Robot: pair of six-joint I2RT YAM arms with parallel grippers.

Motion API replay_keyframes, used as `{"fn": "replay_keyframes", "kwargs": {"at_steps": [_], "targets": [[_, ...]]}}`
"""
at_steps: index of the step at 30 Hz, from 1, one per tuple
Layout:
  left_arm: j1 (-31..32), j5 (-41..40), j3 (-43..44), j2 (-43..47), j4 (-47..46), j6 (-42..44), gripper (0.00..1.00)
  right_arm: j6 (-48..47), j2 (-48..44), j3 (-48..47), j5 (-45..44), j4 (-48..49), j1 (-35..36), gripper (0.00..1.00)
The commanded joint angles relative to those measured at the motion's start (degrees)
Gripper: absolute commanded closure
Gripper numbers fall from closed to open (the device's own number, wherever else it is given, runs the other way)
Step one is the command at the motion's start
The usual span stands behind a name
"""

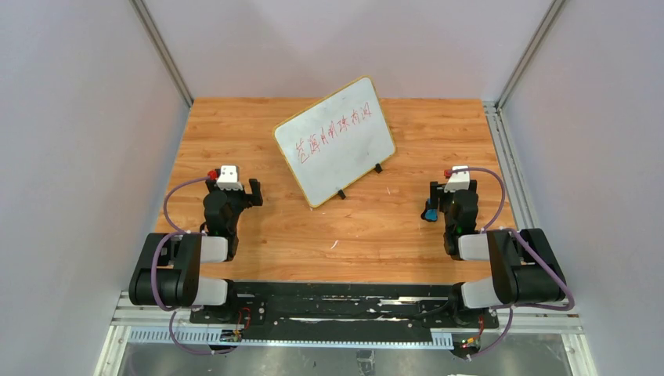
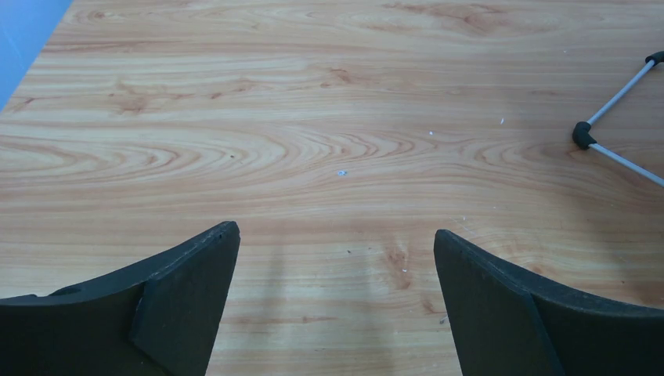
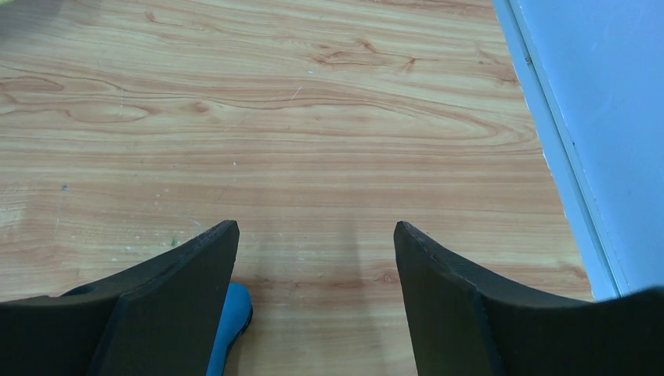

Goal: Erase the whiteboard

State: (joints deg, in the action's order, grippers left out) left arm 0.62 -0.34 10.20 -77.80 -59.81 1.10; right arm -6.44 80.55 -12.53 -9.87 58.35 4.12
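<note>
The whiteboard (image 1: 335,139) stands tilted at the table's middle back, white with a yellow rim and a line of red handwritten characters. One of its black feet (image 2: 581,135), on thin grey rods, shows at the right edge of the left wrist view. My left gripper (image 1: 232,189) (image 2: 337,231) hangs open over bare wood, left of the board. Right of the board, my right gripper (image 1: 452,197) (image 3: 315,227) is open too. A small blue object (image 3: 225,325) (image 1: 430,213) lies on the table just inside its left finger; I cannot tell whether they touch.
The wooden table (image 1: 368,227) is walled by pale panels with aluminium posts on both sides. The right wall's base (image 3: 575,157) runs close beside my right gripper. A black rail (image 1: 344,301) holds both arm bases at the near edge.
</note>
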Motion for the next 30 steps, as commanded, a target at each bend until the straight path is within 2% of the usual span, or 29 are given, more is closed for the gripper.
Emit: {"fn": "replay_keyframes", "kwargs": {"at_steps": [1, 18, 19, 20, 22, 24, 25, 26, 28, 30], "targets": [[0.43, 0.04, 1.14, -0.29, -1.10, 0.74, 0.01, -0.15, 0.31, -0.43, 0.99, 0.53, -1.05, 0.25], [0.48, 0.04, 1.14, -0.35, -1.10, 0.72, 0.02, -1.52, -0.97, -0.14, 2.80, 0.84, -0.82, 0.27], [0.44, 0.01, 1.14, -0.31, -1.10, 0.74, 0.02, -1.78, -3.51, -0.82, 2.98, -2.37, -0.31, 0.31], [0.43, 0.01, 1.14, -0.33, -1.10, 0.74, 0.02, -1.54, -6.93, -3.38, 2.11, -10.70, 0.59, 0.35], [0.44, 0.02, 1.19, -0.41, -1.10, 0.74, 0.02, 4.18, -13.04, -12.46, 1.68, -33.00, 1.22, 0.46], [0.43, 0.01, 1.22, -0.40, -1.10, 0.70, 0.02, 9.80, -15.71, -21.27, 3.96, -49.34, 1.24, 0.67], [0.43, 0.03, 1.23, -0.40, -1.05, 0.74, 0.02, 10.27, -16.37, -25.12, 6.76, -54.88, 1.24, 0.89], [0.43, 0.06, 1.19, -0.38, -1.08, 0.74, 0.02, 10.99, -16.81, -28.32, 9.78, -59.10, 1.17, 0.98], [0.43, -0.01, 1.21, -0.39, -1.10, 0.74, 0.02, 14.48, -17.73, -32.77, 17.35, -63.63, 1.05, 0.99], [0.45, -0.01, 1.15, -0.28, -1.10, 0.72, 0.02, 23.08, -18.53, -35.44, 20.81, -67.48, 1.05, 0.99]]}}
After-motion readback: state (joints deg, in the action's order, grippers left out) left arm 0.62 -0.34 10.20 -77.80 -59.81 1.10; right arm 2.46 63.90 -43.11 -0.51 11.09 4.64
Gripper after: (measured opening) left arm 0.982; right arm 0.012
